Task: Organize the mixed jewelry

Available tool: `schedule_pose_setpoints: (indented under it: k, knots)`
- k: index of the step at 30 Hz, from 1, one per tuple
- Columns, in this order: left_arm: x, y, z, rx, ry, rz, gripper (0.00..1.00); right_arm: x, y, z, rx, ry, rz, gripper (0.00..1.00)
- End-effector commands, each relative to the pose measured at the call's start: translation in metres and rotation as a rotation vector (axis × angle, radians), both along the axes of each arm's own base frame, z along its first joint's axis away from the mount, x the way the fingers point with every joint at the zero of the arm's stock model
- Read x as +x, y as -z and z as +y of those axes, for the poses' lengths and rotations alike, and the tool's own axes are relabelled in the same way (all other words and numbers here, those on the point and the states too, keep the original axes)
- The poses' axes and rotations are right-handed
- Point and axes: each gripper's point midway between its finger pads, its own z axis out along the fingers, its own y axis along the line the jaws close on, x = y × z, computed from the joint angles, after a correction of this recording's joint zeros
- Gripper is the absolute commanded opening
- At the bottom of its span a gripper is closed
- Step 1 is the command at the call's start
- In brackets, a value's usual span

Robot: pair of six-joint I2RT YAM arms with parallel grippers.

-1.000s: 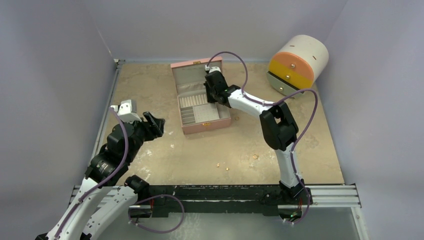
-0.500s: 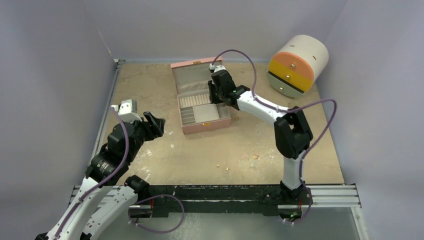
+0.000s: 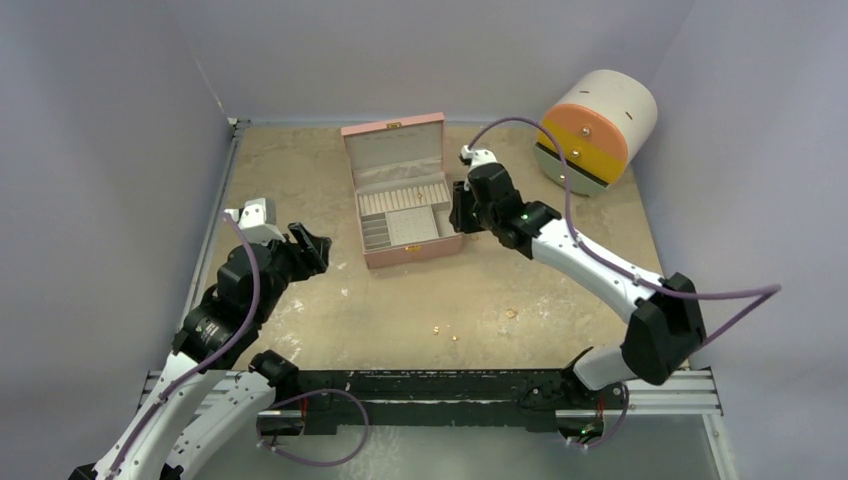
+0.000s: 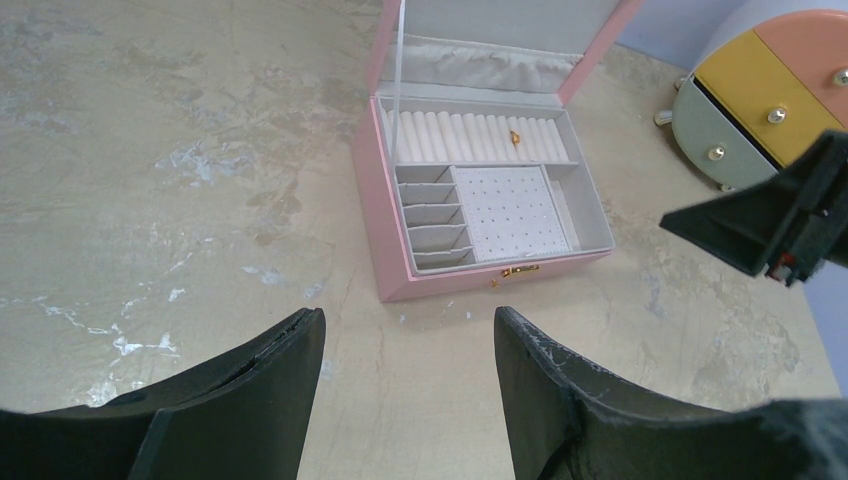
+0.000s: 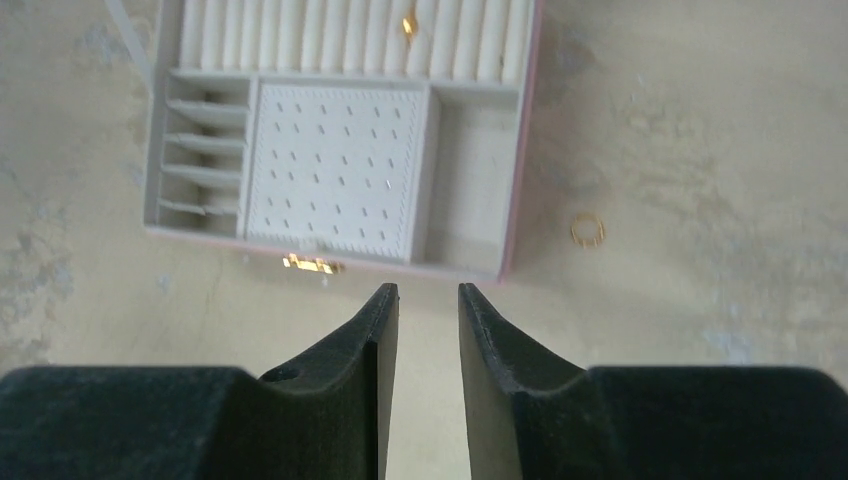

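The open pink jewelry box [image 3: 412, 254] stands mid-table, lid up. One gold ring [image 5: 408, 25] sits in its white ring rolls, and shows as a ring [image 4: 515, 138] from the left wrist too. Another gold ring [image 5: 587, 230] lies on the table just right of the box [image 5: 470, 180]. Three tiny gold pieces lie nearer the front: piece [image 3: 437, 329], piece [image 3: 453, 338], piece [image 3: 511, 313]. My right gripper [image 3: 458, 215] hovers at the box's right front corner; in the wrist view the right gripper [image 5: 428, 292] is narrowly open and empty. My left gripper [image 3: 310, 245] hangs left of the box, and its wrist view shows the gripper [image 4: 408, 318] wide open and empty.
A round cabinet with orange, yellow and grey drawers [image 3: 595, 125] lies at the back right, also visible as the cabinet [image 4: 760, 100]. Lavender walls close in the table on three sides. The box's raised lid [image 3: 392, 142] stands behind the tray.
My right arm has pulled back from over the box's ring rolls to its right front corner, and its jaws have spread a little. The left arm has not moved.
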Motion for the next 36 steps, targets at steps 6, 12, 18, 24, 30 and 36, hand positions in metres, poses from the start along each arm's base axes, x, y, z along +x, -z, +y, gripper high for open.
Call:
schedule_pose_setpoints:
  k: [6,12,18,24,30,36]
  knots:
    - [0.006,-0.003,0.002,0.017,-0.013,-0.016,0.62,-0.071,0.034,-0.071,-0.042,0.186,0.130,0.32]
    - [0.007,-0.001,0.001,0.022,-0.011,-0.007,0.62,-0.111,0.075,-0.104,-0.097,0.289,0.260,0.31]
    - [0.008,0.000,0.000,0.025,-0.011,-0.001,0.62,-0.140,0.106,-0.128,-0.166,0.373,0.372,0.31]
    - [0.009,0.003,0.000,0.030,-0.011,0.008,0.62,-0.157,0.127,-0.139,-0.192,0.431,0.445,0.32]
    - [0.010,0.004,-0.001,0.033,-0.007,0.012,0.62,-0.163,0.143,-0.144,-0.216,0.456,0.485,0.32]
    - [0.010,0.005,-0.001,0.036,-0.008,0.015,0.62,-0.165,0.153,-0.145,-0.233,0.471,0.511,0.31]
